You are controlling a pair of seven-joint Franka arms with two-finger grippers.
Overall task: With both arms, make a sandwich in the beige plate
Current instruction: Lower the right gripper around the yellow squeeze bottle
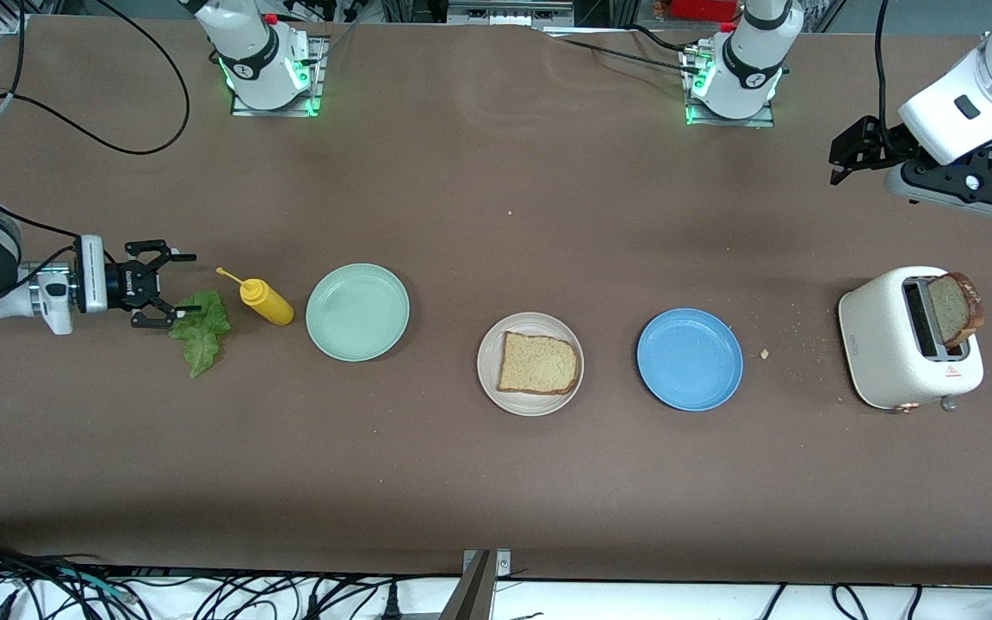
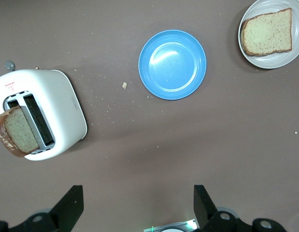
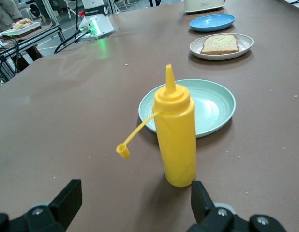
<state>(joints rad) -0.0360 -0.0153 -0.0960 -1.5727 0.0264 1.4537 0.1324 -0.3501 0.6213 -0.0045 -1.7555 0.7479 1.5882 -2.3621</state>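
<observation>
A slice of brown bread [image 1: 537, 363] lies on the beige plate [image 1: 530, 406] at mid table. A second slice [image 1: 957, 308] stands up out of a white toaster [image 1: 901, 344] at the left arm's end. A green lettuce leaf [image 1: 201, 331] lies on the table at the right arm's end. My right gripper [image 1: 186, 282] is open and empty, low beside the lettuce and pointed at the yellow squeeze bottle [image 3: 176, 135]. My left gripper [image 1: 836, 165] is open and empty, up over bare table. Its wrist view shows the toaster [image 2: 43, 113], its slice [image 2: 16, 130] and the beige plate [image 2: 265, 63].
A yellow squeeze bottle [image 1: 265, 300] with its cap hanging off stands between the lettuce and a mint-green plate [image 1: 357, 311]. A blue plate [image 1: 690, 359] sits between the beige plate and the toaster. Crumbs lie around the toaster.
</observation>
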